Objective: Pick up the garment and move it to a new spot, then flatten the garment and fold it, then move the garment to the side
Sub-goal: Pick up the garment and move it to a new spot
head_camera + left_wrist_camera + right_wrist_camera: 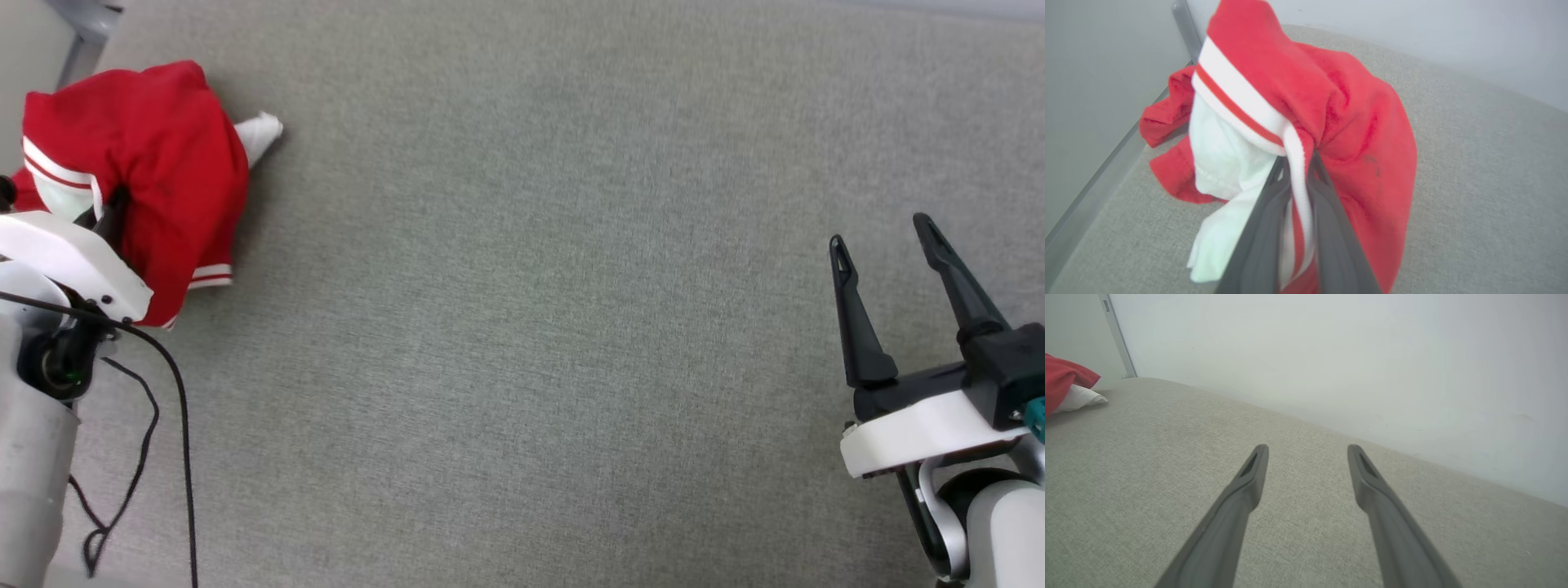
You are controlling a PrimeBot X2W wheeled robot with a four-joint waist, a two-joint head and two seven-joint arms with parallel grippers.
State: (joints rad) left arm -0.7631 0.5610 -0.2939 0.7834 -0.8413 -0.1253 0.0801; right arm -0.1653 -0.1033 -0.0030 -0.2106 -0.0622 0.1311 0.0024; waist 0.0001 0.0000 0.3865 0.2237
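Clearly one garment [163,155], red with white sleeves, is bunched at the far left of the grey cloth surface [522,343]. Up close, the left wrist view shows the left gripper [1298,165] pinched tight on its red-and-white striped trim. Well apart at the right, the right gripper [880,230] hangs spread wide, holding nothing.

At four o'clock in the head view, the right gripper [880,230] has two long black tapered fingers [855,327], each with a narrow slot near its tip. They sit on a black block above a rounded white wrist plate [922,433], with a teal connector [1037,416] at its three o'clock edge. At eight o'clock, the left arm has a white wrist cover [65,261] and a pale grey forearm [28,482], and thin black cables [183,425] loop beside it. In the left wrist view, the left gripper [1297,161] looks dark grey.
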